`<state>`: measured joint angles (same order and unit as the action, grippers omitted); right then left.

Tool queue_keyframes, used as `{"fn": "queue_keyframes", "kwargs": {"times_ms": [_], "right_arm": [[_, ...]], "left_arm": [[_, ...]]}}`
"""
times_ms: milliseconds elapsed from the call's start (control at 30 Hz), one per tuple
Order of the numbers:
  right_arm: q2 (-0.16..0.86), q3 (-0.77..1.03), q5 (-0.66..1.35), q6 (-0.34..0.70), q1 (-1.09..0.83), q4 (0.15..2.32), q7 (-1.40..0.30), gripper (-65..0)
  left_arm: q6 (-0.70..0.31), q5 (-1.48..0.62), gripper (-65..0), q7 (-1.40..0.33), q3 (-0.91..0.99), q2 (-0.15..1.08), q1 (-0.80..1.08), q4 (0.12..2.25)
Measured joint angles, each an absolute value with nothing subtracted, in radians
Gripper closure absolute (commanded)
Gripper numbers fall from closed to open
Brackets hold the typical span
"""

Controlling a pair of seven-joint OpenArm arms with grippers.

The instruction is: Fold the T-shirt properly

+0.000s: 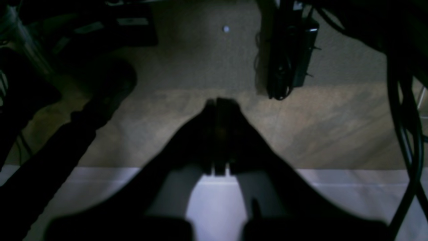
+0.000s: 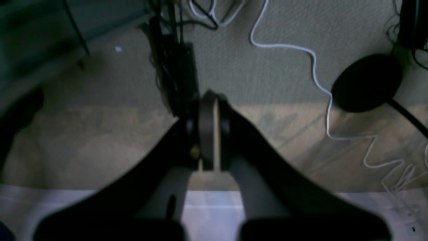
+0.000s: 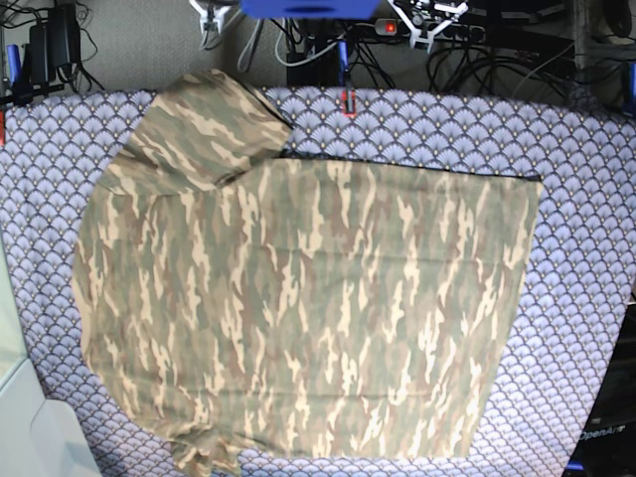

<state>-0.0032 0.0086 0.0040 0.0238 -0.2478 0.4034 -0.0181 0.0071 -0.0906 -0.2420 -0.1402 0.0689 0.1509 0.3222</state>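
Note:
The T-shirt (image 3: 308, 308), in camouflage print, lies spread flat and sideways on the tablecloth (image 3: 586, 179) in the base view. One sleeve (image 3: 209, 129) is at the upper left, the other sleeve (image 3: 204, 455) at the bottom left, and the straight hem (image 3: 519, 298) is on the right. No wrist view shows the shirt. My left gripper (image 1: 220, 102) is shut and empty, hanging past the table's edge over the carpet. My right gripper (image 2: 210, 96) is also shut on nothing, over the floor beyond the cloth's edge.
White arm parts (image 3: 212, 20) (image 3: 425, 22) and a blue block (image 3: 308, 7) sit beyond the far edge among cables. A small red item (image 3: 347, 101) lies by the shirt's top edge. On the floor are a black power brick (image 1: 294, 50), a white cable (image 2: 314, 67) and a round black base (image 2: 366, 83).

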Motion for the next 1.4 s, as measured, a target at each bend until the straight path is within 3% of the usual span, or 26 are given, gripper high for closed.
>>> {"fn": "queue_keyframes", "kwargs": {"times_ms": [700, 1033, 1400], "right_arm": [[-0.002, 0.009, 0.004, 0.021, -0.242, 0.406, -0.037, 0.0], [-0.002, 0.009, 0.004, 0.021, -0.245, 0.406, -0.034, 0.0], [-0.002, 0.009, 0.005, 0.021, -0.294, 0.487, 0.024, 0.0]], "left_arm": [[0.004, -0.094, -0.3, -0.245, -0.136, 0.069, 0.237, 0.488], [0.004, -0.297, -0.3, -0.244, -0.138, 0.11, 0.235, 0.493], [-0.004, -0.327, -0.4, -0.161, -0.14, 0.146, 0.306, 0.604]]}}
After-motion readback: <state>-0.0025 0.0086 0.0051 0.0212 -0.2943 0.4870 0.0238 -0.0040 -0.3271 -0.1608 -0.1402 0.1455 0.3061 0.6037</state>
